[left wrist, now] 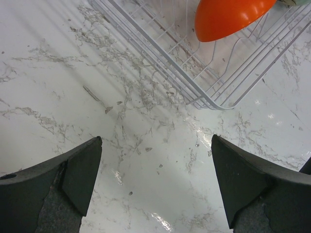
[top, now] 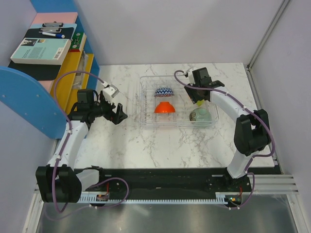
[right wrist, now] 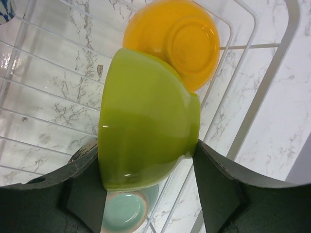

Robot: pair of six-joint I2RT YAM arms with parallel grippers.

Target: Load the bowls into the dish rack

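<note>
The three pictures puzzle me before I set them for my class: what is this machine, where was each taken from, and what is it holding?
Two robot arms stand at the edge of a marble table. One picture looks down from above; the others come from a camera on each wrist, so the dark shapes below are fingers. The dish rack holds a zigzag bowl, a red-orange bowl, a mint bowl and a yellow-orange bowl. The right gripper grips a lime green bowl over it; the left gripper is open.
</note>
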